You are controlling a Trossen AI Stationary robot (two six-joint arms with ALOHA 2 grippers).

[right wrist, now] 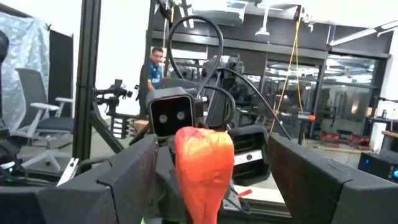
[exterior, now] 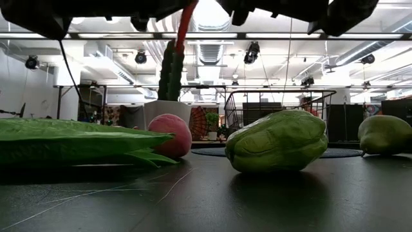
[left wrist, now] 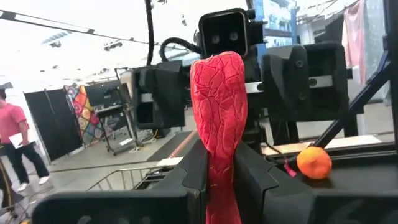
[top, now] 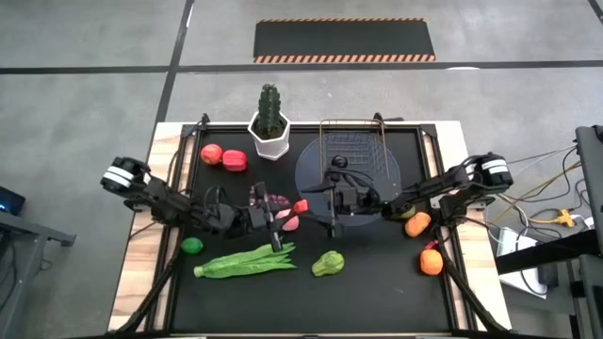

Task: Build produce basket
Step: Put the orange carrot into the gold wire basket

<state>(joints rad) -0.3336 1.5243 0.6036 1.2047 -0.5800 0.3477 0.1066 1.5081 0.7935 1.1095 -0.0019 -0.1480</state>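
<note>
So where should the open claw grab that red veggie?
Probably the red veggie's free rounded end, sticking out past the left claw. That claw pinches the narrower half, so only that end is bare. The right claw, open and facing it, could come straight on and close across it.

carrot [left wrist: 217, 124] tip cut off, basket [exterior: 277, 109] partly hidden
</note>
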